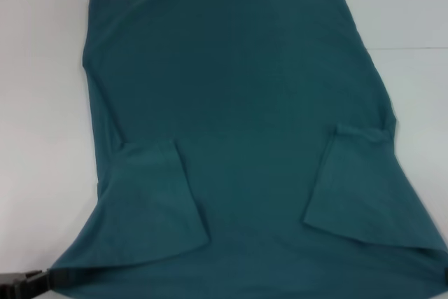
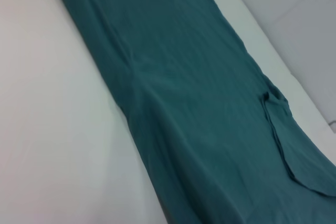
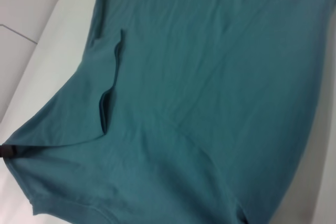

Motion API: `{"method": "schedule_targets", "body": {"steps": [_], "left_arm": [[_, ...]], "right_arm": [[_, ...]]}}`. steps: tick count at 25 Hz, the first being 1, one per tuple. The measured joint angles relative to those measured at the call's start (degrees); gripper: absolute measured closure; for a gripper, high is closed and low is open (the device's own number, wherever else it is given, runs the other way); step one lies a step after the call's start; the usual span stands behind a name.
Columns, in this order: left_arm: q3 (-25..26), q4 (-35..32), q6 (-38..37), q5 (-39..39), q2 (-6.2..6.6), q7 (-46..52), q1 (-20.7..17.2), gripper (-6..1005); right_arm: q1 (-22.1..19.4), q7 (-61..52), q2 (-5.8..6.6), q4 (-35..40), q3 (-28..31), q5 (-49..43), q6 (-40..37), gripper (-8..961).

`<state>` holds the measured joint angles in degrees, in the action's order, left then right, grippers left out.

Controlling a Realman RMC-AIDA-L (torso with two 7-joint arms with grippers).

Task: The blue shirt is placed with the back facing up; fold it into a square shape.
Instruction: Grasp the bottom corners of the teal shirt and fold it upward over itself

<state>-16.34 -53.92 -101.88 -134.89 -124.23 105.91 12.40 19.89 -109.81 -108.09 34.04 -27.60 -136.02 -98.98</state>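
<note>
Lying flat on white table: blue shirt, both sleeves folded inward. Left gripper pinching near left shoulder corner. Right gripper pinching opposite corner.

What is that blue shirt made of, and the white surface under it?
The blue shirt looks like soft matte knit fabric, perhaps cotton: it shows gentle creases and limp folded sleeves. The white table surface appears smooth and faintly glossy, possibly laminate or plastic; I can't be sure.
</note>
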Motion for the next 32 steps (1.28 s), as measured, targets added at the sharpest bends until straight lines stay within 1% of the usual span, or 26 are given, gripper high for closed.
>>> {"method": "schedule_targets", "body": {"steps": [10,15,21,23,26,30,32], "left_arm": [[0.36,0.05,-4.19,-4.05,0.18,0.02,-0.03,934],[0.39,0.05,-4.91,-4.62,0.23,0.15,0.0,930],[0.57,0.05,-4.99,-4.54,0.25,0.23,0.42,925],[1.3,0.12,-5.03,-4.32,0.47,0.3,1.23,923],[3.33,0.77,-5.07,-3.45,1.23,0.37,3.51,921],[5.46,3.63,-4.12,1.31,3.18,1.01,9.02,917],[5.86,5.3,-2.17,3.68,4.11,1.8,11.93,916]], "right_arm": [[-3.92,3.8,1.3,0.24,1.31,-0.18,-2.74,890],[-4.25,4.46,1.34,0.69,1.41,-0.83,-3.53,890],[-3.37,4.08,1.33,0.69,2.04,-1.61,-3.58,889],[-2.84,3.89,1.31,0.69,3.02,-1.59,-3.41,889],[-1.33,3.34,1.32,0.73,5.66,-1.37,-2.33,890],[2.1,2.85,1.65,0.8,9.3,-1.19,0.17,890],[4.15,2.39,1.79,0.79,10.44,-1.15,2.35,889]]}}
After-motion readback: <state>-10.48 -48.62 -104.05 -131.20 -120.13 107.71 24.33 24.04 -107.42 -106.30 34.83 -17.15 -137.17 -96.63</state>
